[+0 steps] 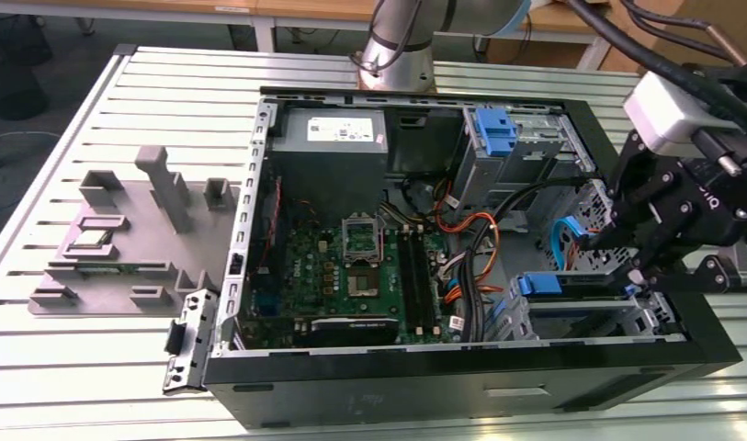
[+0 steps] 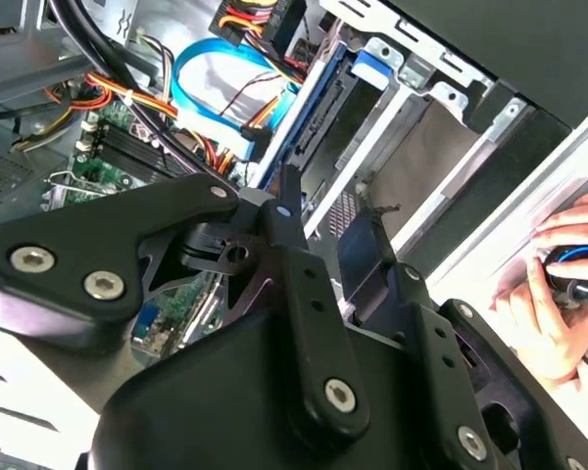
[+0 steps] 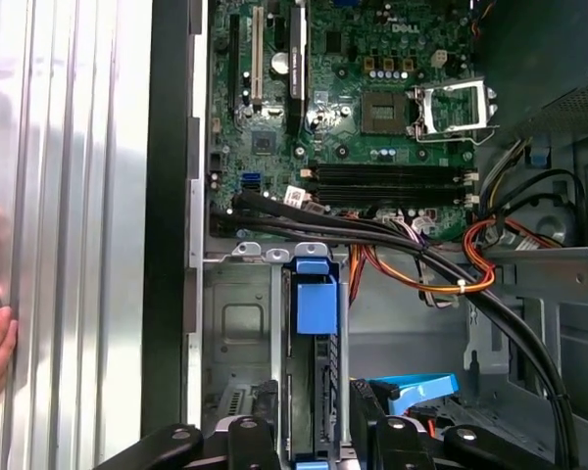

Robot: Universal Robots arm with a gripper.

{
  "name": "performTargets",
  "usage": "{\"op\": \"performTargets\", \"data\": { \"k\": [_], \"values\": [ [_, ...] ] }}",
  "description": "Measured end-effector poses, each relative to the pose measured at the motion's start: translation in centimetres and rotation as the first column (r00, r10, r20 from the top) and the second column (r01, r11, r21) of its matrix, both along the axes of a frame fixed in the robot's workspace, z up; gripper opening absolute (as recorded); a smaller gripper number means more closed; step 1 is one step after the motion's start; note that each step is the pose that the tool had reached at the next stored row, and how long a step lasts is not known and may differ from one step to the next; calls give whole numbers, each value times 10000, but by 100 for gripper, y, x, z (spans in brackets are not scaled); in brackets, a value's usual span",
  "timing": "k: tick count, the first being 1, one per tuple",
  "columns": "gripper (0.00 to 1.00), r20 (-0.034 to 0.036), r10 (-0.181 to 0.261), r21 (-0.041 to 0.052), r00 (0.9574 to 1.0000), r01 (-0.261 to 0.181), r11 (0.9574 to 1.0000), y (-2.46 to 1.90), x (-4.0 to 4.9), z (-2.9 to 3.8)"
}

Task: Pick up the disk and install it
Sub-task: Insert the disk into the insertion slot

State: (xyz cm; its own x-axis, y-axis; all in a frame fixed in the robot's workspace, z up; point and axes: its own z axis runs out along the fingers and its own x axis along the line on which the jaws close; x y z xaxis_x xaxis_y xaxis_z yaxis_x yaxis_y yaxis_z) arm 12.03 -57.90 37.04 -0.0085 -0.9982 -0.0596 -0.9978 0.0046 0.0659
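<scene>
Pincer poised over the drive bay at the front corner of the open case, with its fingers parted and off the disk. In the first wrist view the disk stands on edge between the fingers, its blue carrier end pointing away from the pincer into the metal cage. In the second wrist view the fingers stand parted by a dark slab just beside the cage rails; the disk's labelled face cannot be made out there. In the exterior view the pincer hangs at the case's edge, above a blue-fronted bay.

Beyond the disk, cable bundles cross just past the cage mouth, and the motherboard lies farther out. A looped blue cable sits beside the pincer. A hand rests outside the case wall, on the slatted tabletop.

Judged step: withdrawal after insertion, since the carrier appears already inside the cage. To do it well, the fingers should stay clear of the rails, the pincer should draw straight back from the slot, and the disk should stay put in the bay. Any tilt would likely catch the frame. The nearby cables look close enough to snag.
</scene>
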Motion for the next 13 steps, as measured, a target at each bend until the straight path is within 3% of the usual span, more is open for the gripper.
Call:
{"op": "performTargets", "data": {
  "k": [3,6,13],
  "values": [
    [42,66,21,1,10000,-21,10000,40,-14,-29],
    [42,82,29,1,10000,-29,10000,69,-16,-34],
    [42,82,27,7,10000,-27,10000,70,-18,-4]
  ]
}}
